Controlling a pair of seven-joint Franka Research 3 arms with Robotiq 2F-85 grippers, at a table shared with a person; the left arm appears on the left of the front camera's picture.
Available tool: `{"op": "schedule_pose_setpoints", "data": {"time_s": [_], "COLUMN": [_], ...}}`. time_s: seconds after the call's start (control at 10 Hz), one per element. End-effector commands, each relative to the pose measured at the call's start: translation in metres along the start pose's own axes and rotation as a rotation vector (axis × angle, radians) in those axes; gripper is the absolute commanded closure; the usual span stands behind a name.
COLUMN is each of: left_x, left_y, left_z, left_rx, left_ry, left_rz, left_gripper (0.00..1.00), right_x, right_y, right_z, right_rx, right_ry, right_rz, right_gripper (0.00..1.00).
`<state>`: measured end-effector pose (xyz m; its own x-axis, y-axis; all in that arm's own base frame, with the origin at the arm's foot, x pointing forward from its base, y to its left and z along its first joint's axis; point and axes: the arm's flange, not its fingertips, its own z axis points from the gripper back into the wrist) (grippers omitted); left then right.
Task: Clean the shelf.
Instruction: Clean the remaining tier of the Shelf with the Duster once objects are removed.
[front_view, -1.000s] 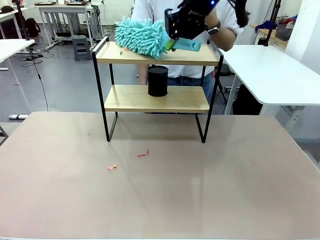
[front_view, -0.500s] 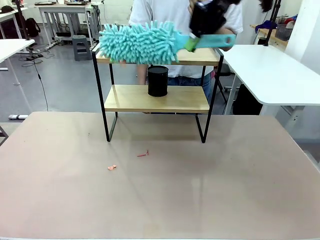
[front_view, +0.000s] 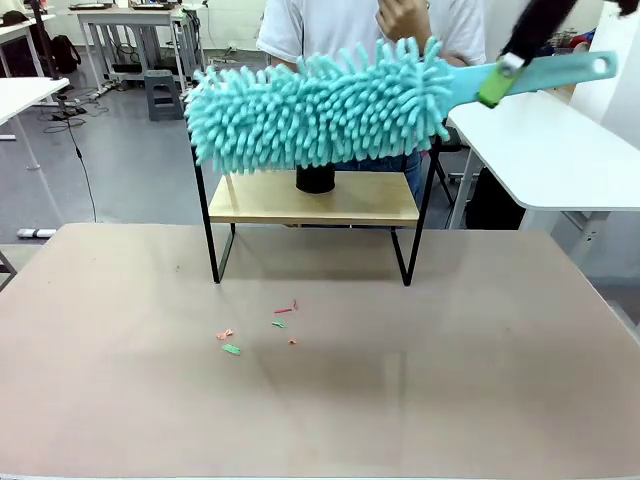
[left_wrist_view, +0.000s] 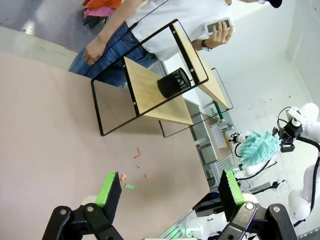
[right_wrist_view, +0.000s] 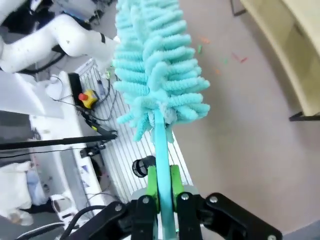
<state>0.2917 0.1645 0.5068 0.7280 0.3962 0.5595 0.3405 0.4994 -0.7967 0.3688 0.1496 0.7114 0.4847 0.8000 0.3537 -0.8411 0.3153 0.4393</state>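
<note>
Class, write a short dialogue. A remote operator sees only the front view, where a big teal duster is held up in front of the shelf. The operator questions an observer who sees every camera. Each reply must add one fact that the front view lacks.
Operator: The duster hides the top of the shelf in my front view. Is the right gripper shut on it?
Observer: Yes. The right wrist view shows its green pads clamped on either side of the handle.
Operator: And the other arm?
Observer: In the left wrist view, the left gripper hangs open, with nothing between its fingers, above the table where the coloured scraps lie.
</note>
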Motion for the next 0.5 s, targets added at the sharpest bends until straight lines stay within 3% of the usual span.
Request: {"op": "schedule_pose_setpoints", "data": {"time_s": [0.0, 0.1, 0.2, 0.4], "left_x": [-0.001, -0.001, -0.001, -0.001], "left_y": [-0.001, -0.001, -0.001, -0.001], "left_z": [-0.003, -0.003, -0.003, -0.003], "left_rx": [-0.018, -0.018, -0.018, -0.018], "left_ry": [-0.021, -0.021, -0.021, -0.021], "left_rz": [-0.015, -0.015, -0.015, -0.015], "left_gripper": [0.00, 0.00, 0.00, 0.00], "right_x": [-0.019, -0.038, -0.070, -0.177], "right_y": [-0.019, -0.023, -0.029, -0.045], "right_z": [-0.006, -0.002, 0.014, 0.047], "right_rx": [0.055, 0.063, 0.063, 0.057], "right_ry": [-0.090, -0.132, -0.235, -0.492], "right_rz": [-0.051, -0.079, -0.126, -0.365], "right_gripper": [0.87, 0.87, 0.87, 0.87]}}
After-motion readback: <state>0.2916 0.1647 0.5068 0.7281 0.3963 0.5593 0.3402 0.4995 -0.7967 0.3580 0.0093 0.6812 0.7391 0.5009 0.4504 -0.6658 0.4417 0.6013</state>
